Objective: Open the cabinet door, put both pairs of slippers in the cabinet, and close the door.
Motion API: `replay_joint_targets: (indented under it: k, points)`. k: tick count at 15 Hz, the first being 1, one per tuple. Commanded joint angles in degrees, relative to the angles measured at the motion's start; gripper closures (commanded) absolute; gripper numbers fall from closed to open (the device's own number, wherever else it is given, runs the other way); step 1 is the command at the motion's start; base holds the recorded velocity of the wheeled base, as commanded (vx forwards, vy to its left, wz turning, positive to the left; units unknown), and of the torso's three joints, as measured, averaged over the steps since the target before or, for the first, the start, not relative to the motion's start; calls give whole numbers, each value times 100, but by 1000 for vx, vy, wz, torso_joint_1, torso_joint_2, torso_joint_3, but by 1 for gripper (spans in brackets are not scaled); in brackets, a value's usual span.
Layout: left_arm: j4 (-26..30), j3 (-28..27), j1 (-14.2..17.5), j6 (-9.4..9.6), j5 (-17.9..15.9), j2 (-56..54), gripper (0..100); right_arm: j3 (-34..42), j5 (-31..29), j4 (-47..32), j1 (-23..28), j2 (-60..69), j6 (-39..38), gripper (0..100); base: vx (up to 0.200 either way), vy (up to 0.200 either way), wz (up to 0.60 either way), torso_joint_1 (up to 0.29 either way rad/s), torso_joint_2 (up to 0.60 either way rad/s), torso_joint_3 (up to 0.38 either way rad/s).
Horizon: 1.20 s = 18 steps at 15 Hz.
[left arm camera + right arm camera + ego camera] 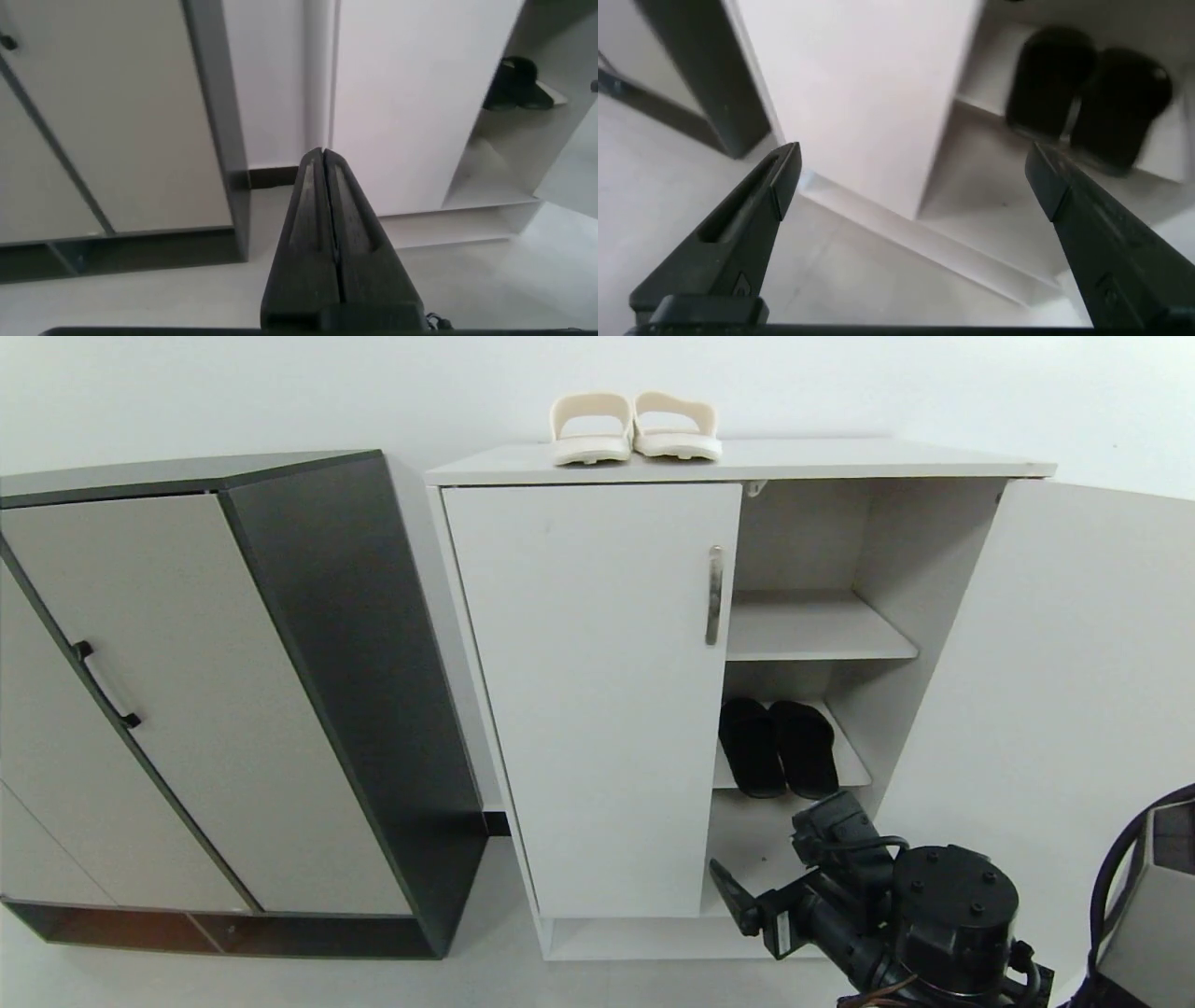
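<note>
A cream pair of slippers point(635, 427) stands on top of the white cabinet point(588, 709). The cabinet's right door point(1055, 663) is swung wide open; its left door, with a metal handle point(714, 595), is closed. A black pair of slippers point(777, 747) lies on the lower shelf inside, also seen in the right wrist view point(1092, 93) and the left wrist view point(519, 82). My right gripper point(775, 859) hangs low in front of the open side, open and holding nothing point(915, 215). My left gripper point(323, 154) is shut and empty, low before the gap between the two cabinets.
A dark grey cabinet point(345, 691) with a pale closed door and black handle point(107, 686) stands to the left of the white one. The upper shelf point(812, 625) inside the white cabinet is bare. Pale floor point(467, 280) lies in front.
</note>
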<state>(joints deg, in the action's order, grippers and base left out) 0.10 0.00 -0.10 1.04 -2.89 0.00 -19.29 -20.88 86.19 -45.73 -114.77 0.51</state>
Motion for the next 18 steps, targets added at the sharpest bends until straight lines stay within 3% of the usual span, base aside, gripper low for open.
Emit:
replay_joint_targets:
  k: [1,3,18]
  points:
    - [-1,0,1,2,-1,9,100,-5,-4,12,11,-45,10,0,0,200,0,2,2,-2]
    - [-1,0,1,2,-1,9,100,13,5,91,20,-80,10,0,0,200,0,5,0,2]
    - [-1,0,1,-25,16,9,100,74,32,381,38,-177,54,0,0,0,0,0,0,0]
